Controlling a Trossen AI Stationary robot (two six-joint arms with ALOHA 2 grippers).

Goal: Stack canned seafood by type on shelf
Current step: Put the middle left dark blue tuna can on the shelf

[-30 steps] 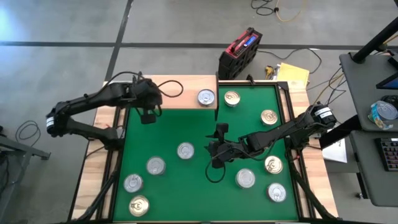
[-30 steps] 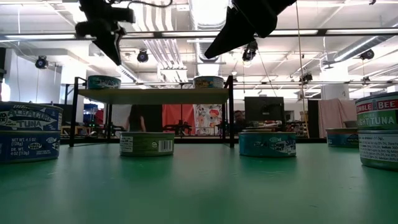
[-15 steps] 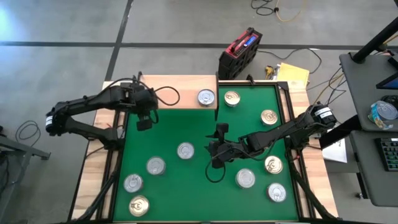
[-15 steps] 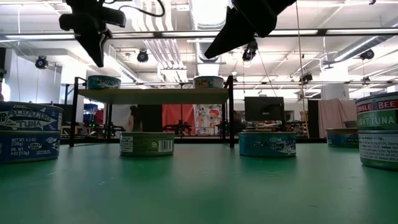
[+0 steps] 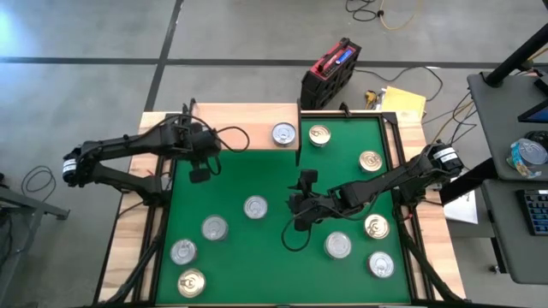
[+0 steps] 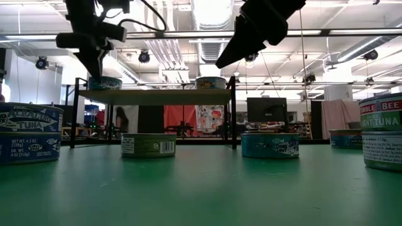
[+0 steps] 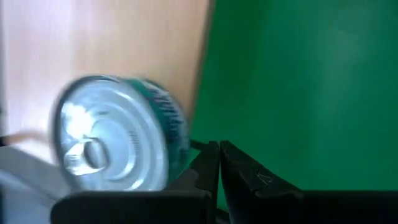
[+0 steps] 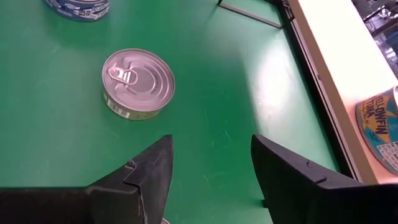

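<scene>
Left arm reaches in from frame's left edge in high view, elbow bent, left end effector (image 5: 198,174) at upper left of green mat (image 5: 257,248), beside shelf (image 5: 244,126); fingers (image 7: 208,165) pressed together, gripping nothing. Teal-sided tin (image 7: 118,134) lies on shelf just beside those fingers. Right arm stretches in from right edge toward mat centre; right end effector (image 5: 297,218) hovers with fingers (image 8: 149,171) parted, nothing between. Silver-topped tin (image 8: 138,83) sits on mat ahead of it. Second shelf tin (image 5: 284,133) sits at upper centre.
</scene>
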